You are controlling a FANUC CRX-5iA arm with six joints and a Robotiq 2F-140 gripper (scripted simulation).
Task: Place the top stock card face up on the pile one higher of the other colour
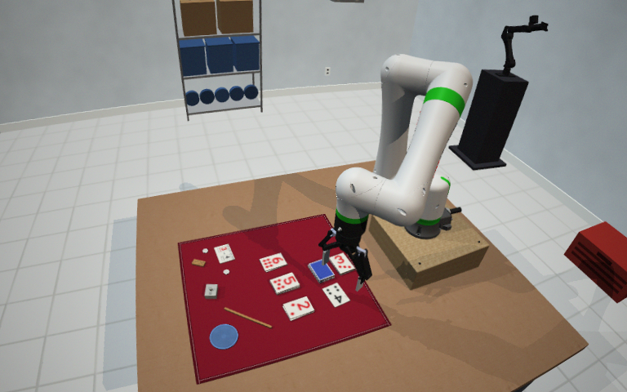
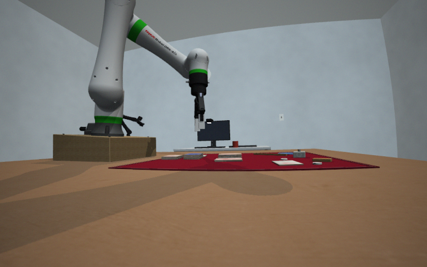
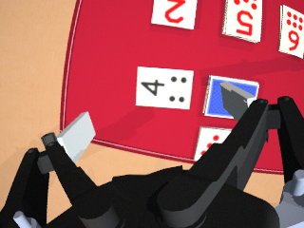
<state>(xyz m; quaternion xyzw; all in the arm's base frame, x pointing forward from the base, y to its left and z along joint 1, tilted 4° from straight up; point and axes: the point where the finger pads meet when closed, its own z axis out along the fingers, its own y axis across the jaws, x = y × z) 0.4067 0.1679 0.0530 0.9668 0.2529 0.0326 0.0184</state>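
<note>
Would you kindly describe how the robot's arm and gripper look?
The arm is glossy white with rounded, tubular links, bright green bands at the joints and red lettering along one link. The gripper is black, with angular linkage fingers ending in pale grey pads. No loose cables show.

— Where did the stock (image 1: pixel 321 271) lie?
— On the cloth (image 1: pixel 259 341), between the 5 pile (image 1: pixel 284 282) and the 3 pile (image 1: pixel 342 263), with the 4 card (image 1: pixel 335 294) just before it.
— And the pincer (image 1: pixel 342 270)?
— It hung above the stock, apart.
</note>
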